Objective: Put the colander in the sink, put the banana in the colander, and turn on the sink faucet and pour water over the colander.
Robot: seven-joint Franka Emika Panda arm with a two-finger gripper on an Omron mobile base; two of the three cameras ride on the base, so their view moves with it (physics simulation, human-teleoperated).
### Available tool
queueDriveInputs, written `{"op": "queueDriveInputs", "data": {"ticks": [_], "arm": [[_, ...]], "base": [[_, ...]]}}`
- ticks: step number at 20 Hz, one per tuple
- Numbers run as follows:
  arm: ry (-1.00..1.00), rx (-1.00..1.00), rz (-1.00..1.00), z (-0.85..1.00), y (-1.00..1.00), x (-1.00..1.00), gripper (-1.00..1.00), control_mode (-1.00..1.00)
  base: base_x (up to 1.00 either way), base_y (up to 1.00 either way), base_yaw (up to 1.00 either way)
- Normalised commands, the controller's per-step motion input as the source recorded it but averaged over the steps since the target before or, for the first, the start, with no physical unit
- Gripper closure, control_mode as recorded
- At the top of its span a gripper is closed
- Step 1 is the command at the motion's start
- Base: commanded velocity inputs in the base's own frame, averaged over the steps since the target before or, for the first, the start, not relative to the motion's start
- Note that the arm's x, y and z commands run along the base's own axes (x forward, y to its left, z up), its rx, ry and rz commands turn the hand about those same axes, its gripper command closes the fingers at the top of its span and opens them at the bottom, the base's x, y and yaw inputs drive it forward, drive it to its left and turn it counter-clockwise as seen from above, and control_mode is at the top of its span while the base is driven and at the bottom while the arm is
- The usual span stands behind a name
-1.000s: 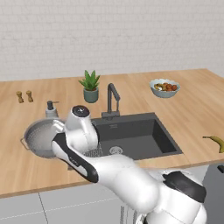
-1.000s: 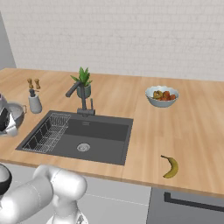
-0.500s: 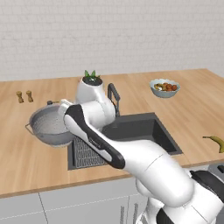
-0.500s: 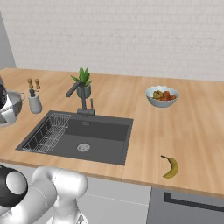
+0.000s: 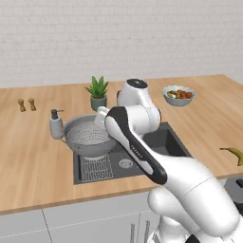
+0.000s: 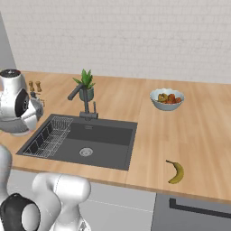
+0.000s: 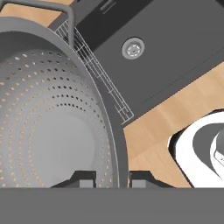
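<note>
The grey perforated colander (image 5: 89, 137) hangs tilted above the left side of the dark sink (image 5: 156, 142), over the wire rack (image 5: 95, 167). My gripper (image 5: 102, 119) is shut on its right rim. In the hand view the colander (image 7: 48, 131) spreads across the left, its rim pinched between my fingertips (image 7: 85, 178), and the gripper (image 7: 113, 180) sits at the bottom. The sink's drain (image 7: 132, 47) lies below. The faucet (image 6: 83, 98) stands behind the sink (image 6: 103, 135). The banana (image 6: 176, 171) lies on the counter right of the sink, near the front edge, banana (image 5: 233, 154).
A pale fruit bowl (image 6: 167, 99) sits at the back right. A potted plant (image 5: 98, 93) stands behind the sink, a soap dispenser (image 5: 56, 124) just left of the colander, and two small shakers (image 5: 26, 104) further left. The wire rack (image 6: 49, 136) lines the sink's left half.
My arm has swung right, carrying the colander from the counter left of the sink to above the sink's left side.
</note>
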Motion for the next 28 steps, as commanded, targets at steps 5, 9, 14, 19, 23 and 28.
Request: {"op": "queueDriveInputs", "data": {"ticks": [5,9,14,19,23,28], "arm": [[-0.01,0.04,0.04,-0.19,-0.99,-0.01,1.0,-1.0],[-0.04,0.03,0.04,-0.25,-1.0,-0.01,1.0,-1.0],[-0.04,0.05,0.06,-0.24,-0.82,0.01,1.0,-1.0],[0.0,0.05,0.14,-0.2,-0.74,0.17,1.0,-1.0],[0.02,0.04,0.16,-0.17,-0.58,0.35,1.0,-1.0],[0.11,0.01,0.13,-0.24,-0.49,0.51,1.0,-1.0]], "base": [[0.0,0.0,0.0],[0.0,0.0,0.0],[0.0,0.0,0.0],[0.0,0.0,0.0],[0.0,0.0,0.0],[0.0,0.0,0.0]]}}
